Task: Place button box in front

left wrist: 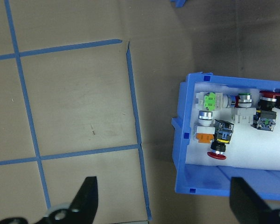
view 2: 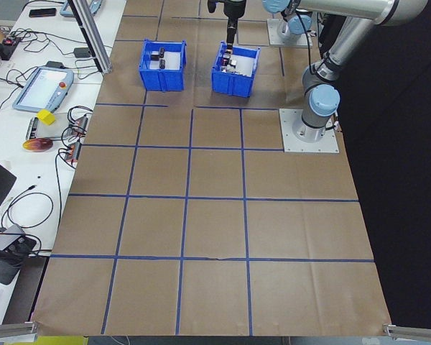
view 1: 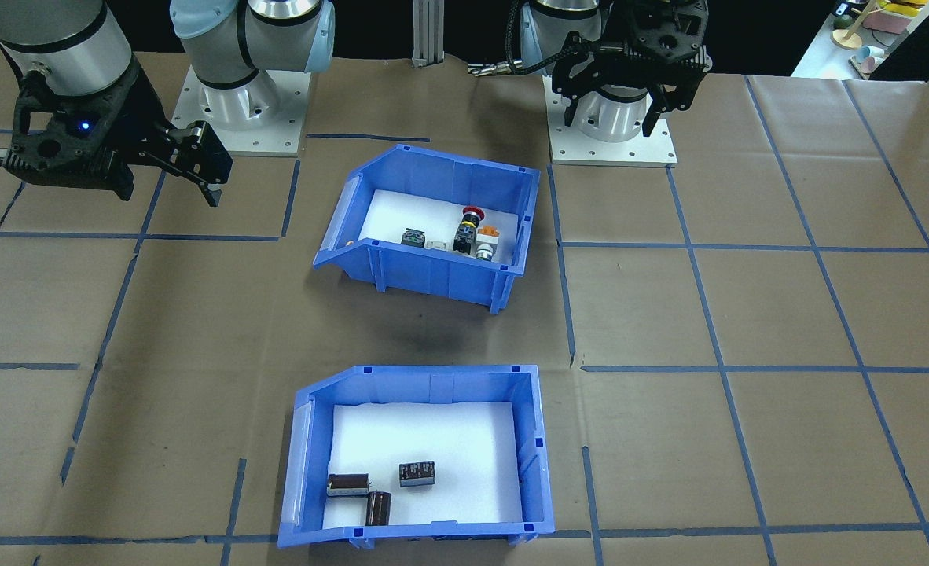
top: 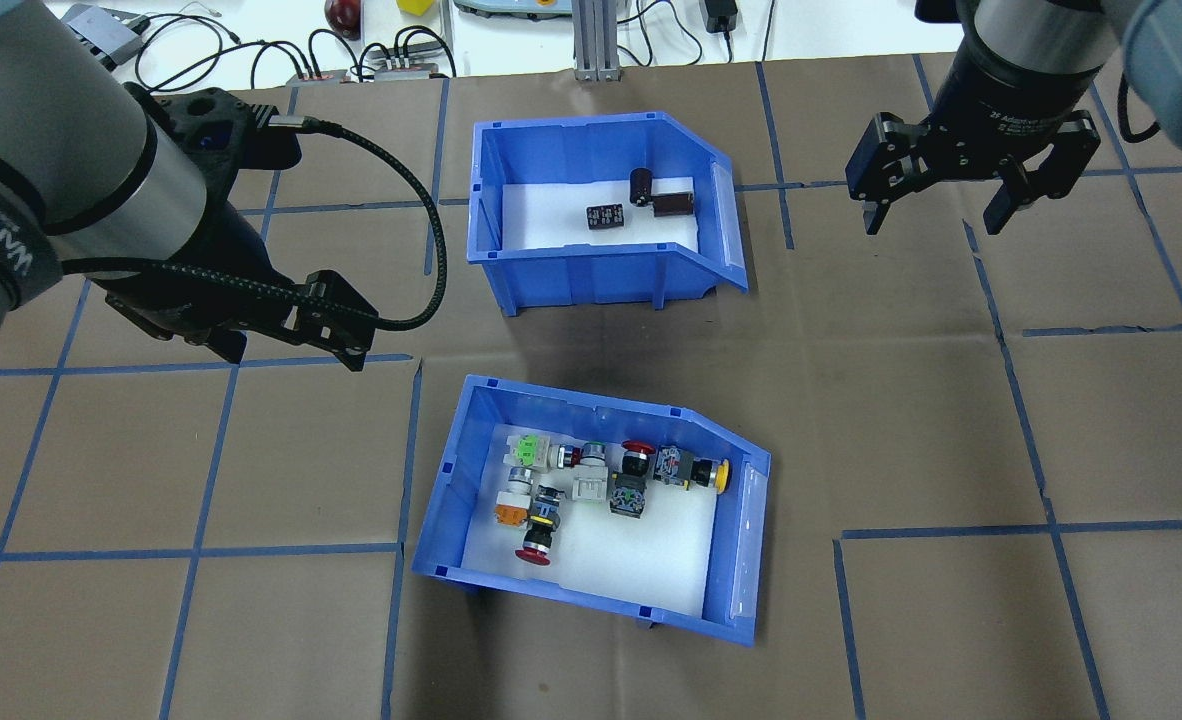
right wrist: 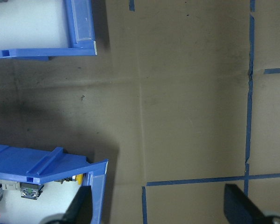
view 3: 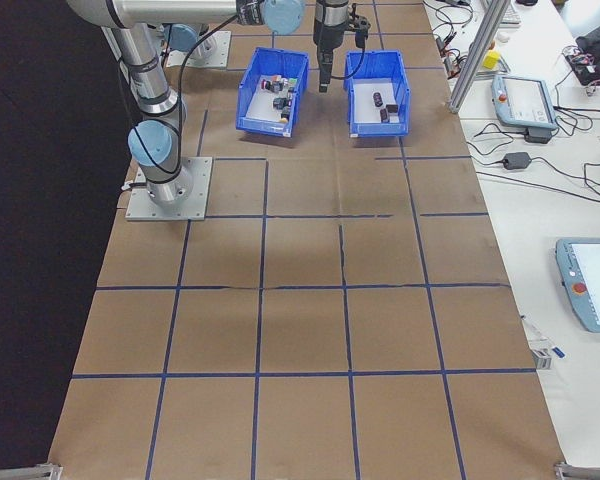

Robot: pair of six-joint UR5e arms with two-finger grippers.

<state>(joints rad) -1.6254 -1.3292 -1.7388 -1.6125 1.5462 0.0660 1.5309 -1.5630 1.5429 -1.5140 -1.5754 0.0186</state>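
Overhead exterior shows your button box [top: 591, 510] untouched, nearer the robot than the other bin [top: 601, 205]. Both grippers, left gripper [top: 336, 325] and right gripper [top: 936, 205], hover beside it with jaws open and empty; next you need a grip on its rim.

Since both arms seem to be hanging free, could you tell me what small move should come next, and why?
Probably bring the left tool right and down to the button box's near wall. That tool is open, empty and high up, well to the side of that wall. The right tool, also open, hangs farther away, beside the other bin.
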